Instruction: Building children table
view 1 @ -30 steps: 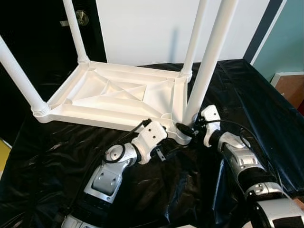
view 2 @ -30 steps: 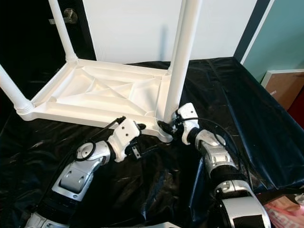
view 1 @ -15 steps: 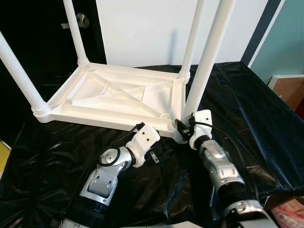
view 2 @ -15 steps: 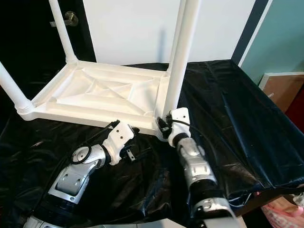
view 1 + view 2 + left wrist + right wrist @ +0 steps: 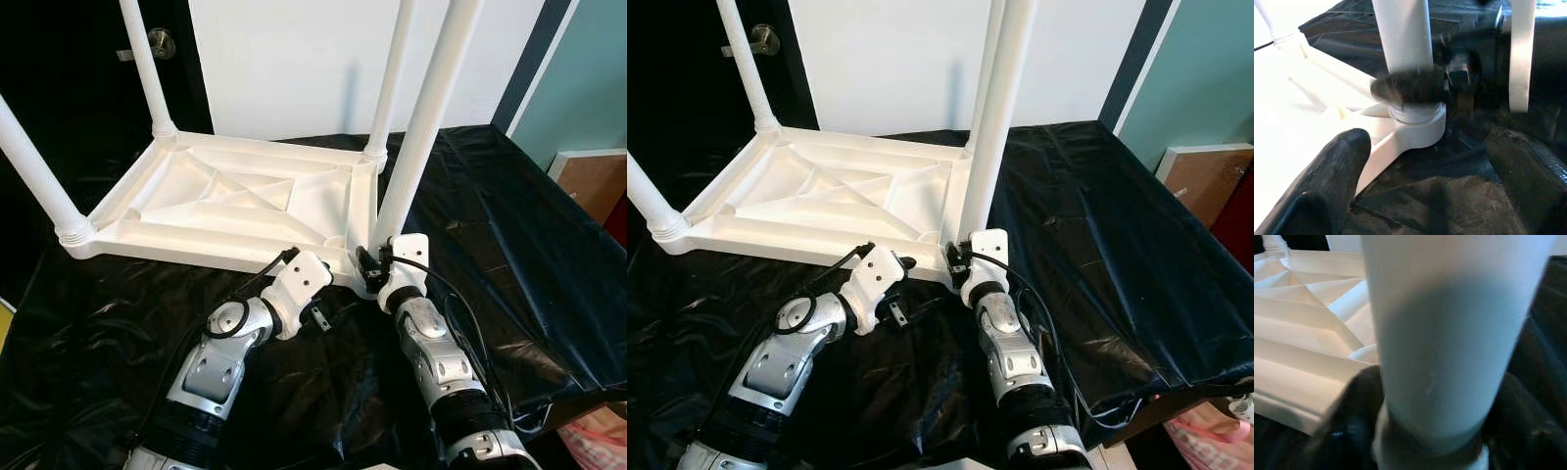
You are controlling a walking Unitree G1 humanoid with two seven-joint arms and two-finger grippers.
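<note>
Upturned white plastic children's table (image 5: 235,201) lies on black plastic sheet (image 5: 509,215). Right gripper (image 5: 370,266) clamps near white tubular leg (image 5: 416,147) at its base. Left gripper (image 5: 1425,196) open, fingers (image 5: 1337,171) flanking table corner

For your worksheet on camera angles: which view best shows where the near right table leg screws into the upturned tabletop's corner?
The left wrist view: the near right leg and its threaded collar sit fully framed in the tabletop corner, with the right hand around it. The right wrist view is too close and blurred; in the eye views the joint is small and partly hidden.
</note>
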